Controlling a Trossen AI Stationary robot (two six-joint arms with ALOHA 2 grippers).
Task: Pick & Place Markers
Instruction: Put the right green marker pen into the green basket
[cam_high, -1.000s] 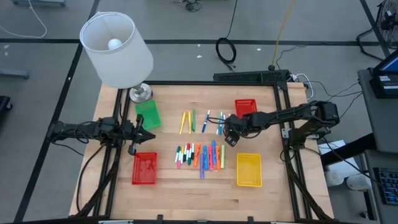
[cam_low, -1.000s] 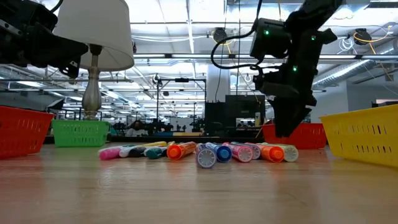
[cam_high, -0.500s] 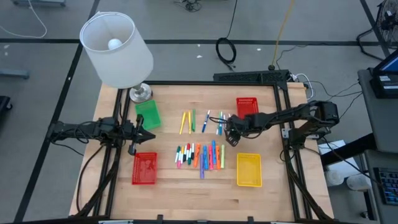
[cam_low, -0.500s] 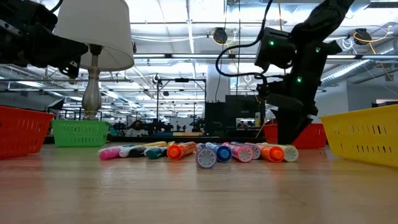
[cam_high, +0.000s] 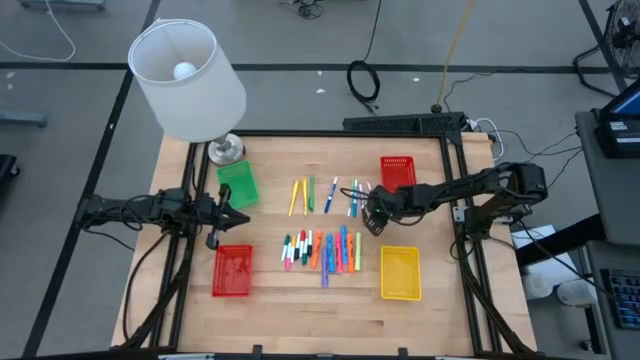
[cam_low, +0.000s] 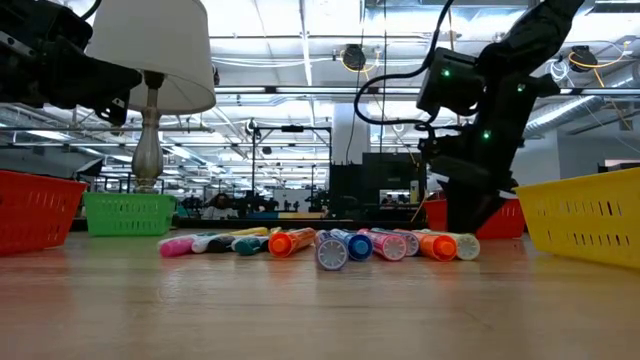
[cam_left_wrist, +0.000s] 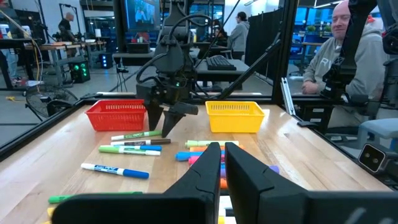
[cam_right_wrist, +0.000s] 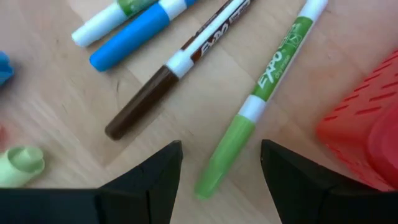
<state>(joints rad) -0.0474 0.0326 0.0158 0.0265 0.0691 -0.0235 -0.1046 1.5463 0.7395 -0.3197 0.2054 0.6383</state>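
Markers lie flat on the wooden table in two loose groups, one nearer the far edge (cam_high: 328, 194) and a denser row nearer the front (cam_high: 322, 250). My right gripper (cam_high: 373, 220) is open and slants down over the right end of the far group, next to a red basket (cam_high: 396, 171). In the right wrist view its fingertips stand on either side of the cap end of a green marker (cam_right_wrist: 258, 93) without touching it; a brown marker (cam_right_wrist: 168, 71) lies beside it. My left gripper (cam_high: 240, 213) waits shut at the table's left side, pointing level.
A yellow basket (cam_high: 400, 272) sits near the front right, a second red basket (cam_high: 233, 270) at the front left, and a green basket (cam_high: 238, 184) beside the lamp's foot (cam_high: 226, 150). A person (cam_left_wrist: 348, 50) sits beyond the table's right side.
My right gripper has sunk toward the table, onto the markers beside the red basket, tipping slightly as it went. Its fingers have stayed open. The markers have not moved.
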